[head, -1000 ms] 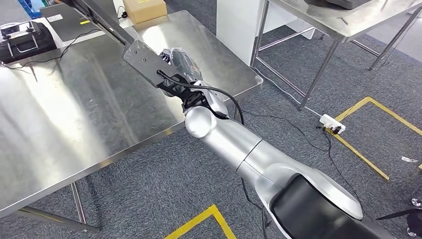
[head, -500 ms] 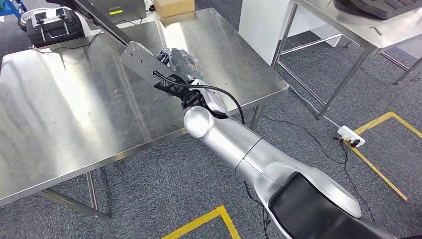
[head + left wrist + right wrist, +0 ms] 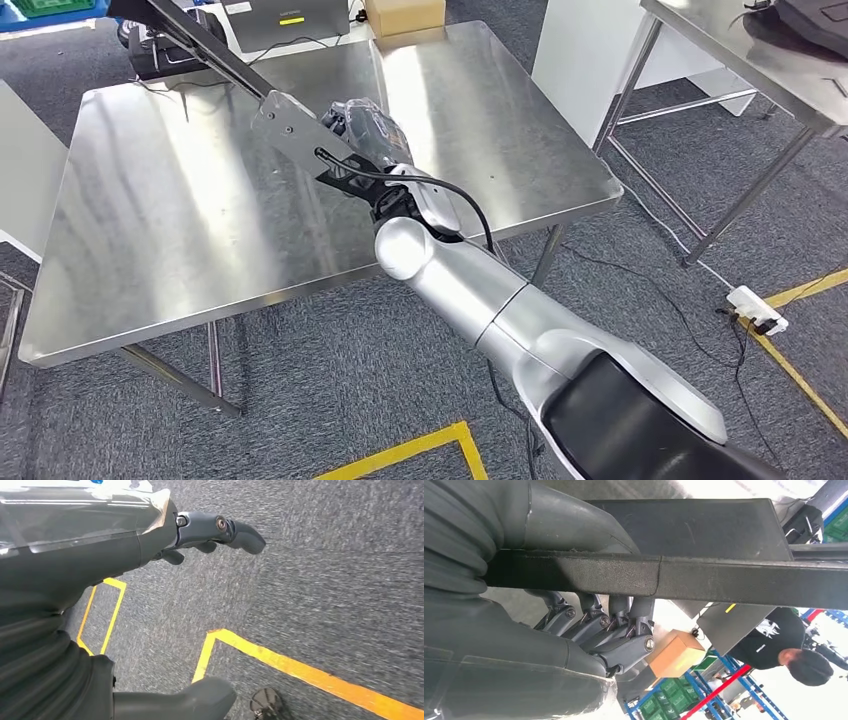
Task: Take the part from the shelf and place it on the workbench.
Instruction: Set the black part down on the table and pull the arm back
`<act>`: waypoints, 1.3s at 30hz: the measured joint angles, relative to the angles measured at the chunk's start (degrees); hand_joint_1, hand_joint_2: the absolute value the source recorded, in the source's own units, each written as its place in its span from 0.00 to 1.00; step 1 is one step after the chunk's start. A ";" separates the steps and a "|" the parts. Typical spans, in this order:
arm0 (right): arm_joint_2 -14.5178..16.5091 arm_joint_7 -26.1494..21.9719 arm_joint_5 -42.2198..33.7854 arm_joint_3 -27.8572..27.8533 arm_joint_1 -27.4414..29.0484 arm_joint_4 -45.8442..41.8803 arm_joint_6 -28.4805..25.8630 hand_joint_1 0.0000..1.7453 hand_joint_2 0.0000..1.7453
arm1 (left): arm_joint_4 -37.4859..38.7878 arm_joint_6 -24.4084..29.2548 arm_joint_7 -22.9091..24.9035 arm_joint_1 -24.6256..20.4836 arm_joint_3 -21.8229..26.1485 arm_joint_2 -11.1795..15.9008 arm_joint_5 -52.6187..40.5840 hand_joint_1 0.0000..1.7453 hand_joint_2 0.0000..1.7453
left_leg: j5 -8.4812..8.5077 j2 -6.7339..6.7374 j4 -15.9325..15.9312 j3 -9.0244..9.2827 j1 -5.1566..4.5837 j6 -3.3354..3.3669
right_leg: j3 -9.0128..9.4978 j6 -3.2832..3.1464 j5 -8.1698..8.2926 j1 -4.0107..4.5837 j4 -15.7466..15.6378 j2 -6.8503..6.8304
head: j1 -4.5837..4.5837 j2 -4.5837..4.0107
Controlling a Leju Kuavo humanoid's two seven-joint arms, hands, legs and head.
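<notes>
left robot hand (image 3: pixel 150 580) empty, grey carpet (image 3: pixel 325 580), yellow tape (image 3: pixel 300 672)

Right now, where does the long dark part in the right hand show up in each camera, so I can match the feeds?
Head view: the part runs from the right hand up toward the upper left, over the steel workbench.
Right wrist view: the part crosses the whole picture, fingers wrapped around it.
Left wrist view: not in it.
Shared landmark: cardboard box.
</notes>
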 joint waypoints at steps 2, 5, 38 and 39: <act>-0.01 -0.05 0.53 -0.49 -0.01 0.10 0.30 1.00 1.00 | 0.01 -0.31 -0.18 0.04 -0.02 0.14 -0.28 0.00 1.00 | -3.07 2.55 5.17 -2.38 -0.09 -0.45 | 0.24 -0.73 0.12 -0.10 -0.31 -0.95 | -0.19 0.00; -0.02 -0.22 1.04 -0.96 0.35 0.47 0.87 1.00 1.00 | 0.01 -0.90 -0.53 0.08 -0.05 0.33 -0.47 0.00 1.00 | -6.94 3.88 14.61 -6.89 0.02 -0.99 | 0.23 -1.08 0.00 0.13 -0.28 -2.47 | -0.27 0.00; -0.05 -2.05 3.47 -3.57 0.94 2.54 4.01 1.00 1.00 | 0.01 -2.91 -2.02 0.94 -0.13 1.25 -0.81 0.00 1.00 | -4.44 4.28 11.38 -4.79 0.13 -0.80 | 0.28 -0.72 -0.31 0.16 0.04 -3.51 | -0.15 0.00; -0.04 -2.34 3.59 -3.80 0.91 2.72 3.89 1.00 1.00 | 0.01 -3.02 -2.02 0.95 -0.15 1.34 -0.85 0.00 1.00 | -2.73 4.69 6.88 -2.38 0.12 -0.65 | 0.35 -0.68 -0.38 0.21 0.06 -3.77 | -0.17 0.00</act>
